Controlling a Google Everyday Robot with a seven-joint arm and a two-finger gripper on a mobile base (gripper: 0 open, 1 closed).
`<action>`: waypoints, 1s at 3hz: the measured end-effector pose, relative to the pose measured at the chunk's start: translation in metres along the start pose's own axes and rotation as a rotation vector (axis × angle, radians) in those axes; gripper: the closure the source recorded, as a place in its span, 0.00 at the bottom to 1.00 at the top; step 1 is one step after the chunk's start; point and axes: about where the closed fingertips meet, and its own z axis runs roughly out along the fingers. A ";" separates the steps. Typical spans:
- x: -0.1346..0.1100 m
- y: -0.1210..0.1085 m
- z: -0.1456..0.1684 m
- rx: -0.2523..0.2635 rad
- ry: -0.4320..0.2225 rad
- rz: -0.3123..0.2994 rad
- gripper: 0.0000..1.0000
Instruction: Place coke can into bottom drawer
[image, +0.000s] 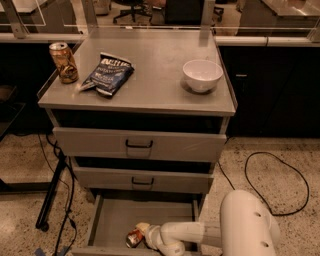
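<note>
The bottom drawer (115, 215) is pulled open at the foot of the grey cabinet, its flat grey floor showing. The coke can (134, 238), red-orange with a silver end, lies on its side on the drawer floor near the front. My gripper (142, 234) reaches in from the right on a white arm (200, 232) and sits right at the can, touching or holding it.
On the cabinet top (155, 90) stand a gold-brown can (63, 62) at the left, a dark blue chip bag (107, 75) and a white bowl (202, 75) at the right. Two upper drawers with black handles (139, 145) are closed. A black cable (280, 190) loops on the floor to the right.
</note>
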 end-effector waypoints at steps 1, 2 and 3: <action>0.000 0.000 0.000 0.000 0.000 0.000 0.36; 0.000 0.000 0.000 0.000 0.000 0.000 0.12; 0.000 0.000 0.000 0.000 0.000 0.000 0.00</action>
